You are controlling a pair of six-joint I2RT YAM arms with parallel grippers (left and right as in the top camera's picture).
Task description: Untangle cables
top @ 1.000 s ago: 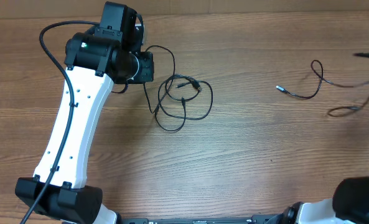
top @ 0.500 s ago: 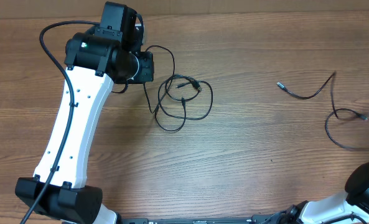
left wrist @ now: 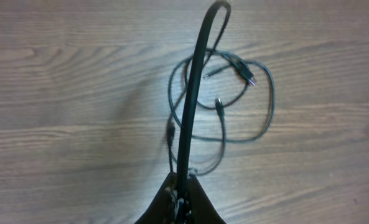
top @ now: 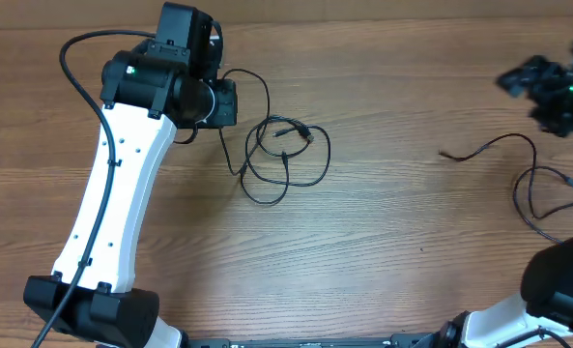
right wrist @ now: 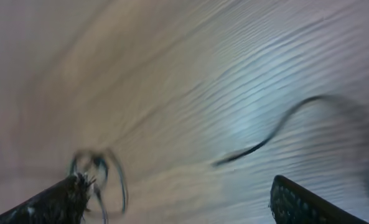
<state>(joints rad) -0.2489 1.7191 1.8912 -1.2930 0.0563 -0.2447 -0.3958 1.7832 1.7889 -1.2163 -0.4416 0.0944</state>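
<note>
A tangle of thin black cables (top: 284,155) lies in loose loops at the table's middle left, with small plug tips inside the loops. My left gripper (top: 230,102) sits just left of it, shut on one strand (left wrist: 190,112) that arcs up and over into the tangle (left wrist: 234,99). A separate cable (top: 503,143) lies curled on the wood at the right. My right gripper (top: 545,89) hovers above and behind it, open and holding nothing; its wrist view is blurred, with the open gripper (right wrist: 178,185) over that cable (right wrist: 265,138).
The left arm's white link (top: 112,208) slants across the table's left side, with its thick black cable (top: 73,68) looping beside it. The right arm's base (top: 557,290) fills the lower right corner. Bare wood lies between the two cable groups.
My right gripper has opened and let go of the separate cable, which dropped and slid right on the table. That gripper moved down and left into view. The left arm and tangle stayed put.
</note>
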